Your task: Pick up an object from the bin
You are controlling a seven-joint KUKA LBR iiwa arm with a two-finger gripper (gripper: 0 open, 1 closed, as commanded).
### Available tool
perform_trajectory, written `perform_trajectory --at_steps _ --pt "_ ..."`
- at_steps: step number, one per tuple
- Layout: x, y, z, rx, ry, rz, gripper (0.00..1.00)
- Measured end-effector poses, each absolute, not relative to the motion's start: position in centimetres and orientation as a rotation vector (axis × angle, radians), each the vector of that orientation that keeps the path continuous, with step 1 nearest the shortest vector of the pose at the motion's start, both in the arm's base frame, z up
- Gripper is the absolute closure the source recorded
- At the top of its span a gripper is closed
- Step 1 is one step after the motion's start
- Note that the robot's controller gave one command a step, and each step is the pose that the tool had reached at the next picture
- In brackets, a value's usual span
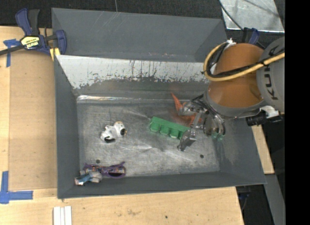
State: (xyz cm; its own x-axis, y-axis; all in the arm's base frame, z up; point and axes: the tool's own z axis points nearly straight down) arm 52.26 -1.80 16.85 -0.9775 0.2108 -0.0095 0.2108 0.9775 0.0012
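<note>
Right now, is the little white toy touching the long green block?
Apart. The camera view shows the white toy lying left of the green block, with bare bin floor plainly between them.

One camera looks down into the grey bin [140,35] from above, arm [237,81] at right.
</note>
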Motion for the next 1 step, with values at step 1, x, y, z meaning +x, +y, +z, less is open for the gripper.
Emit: perform_trajectory --at_steps 1 --pt "54.31 -7.11 14.46 0.373 3.117 0.002 0.00"
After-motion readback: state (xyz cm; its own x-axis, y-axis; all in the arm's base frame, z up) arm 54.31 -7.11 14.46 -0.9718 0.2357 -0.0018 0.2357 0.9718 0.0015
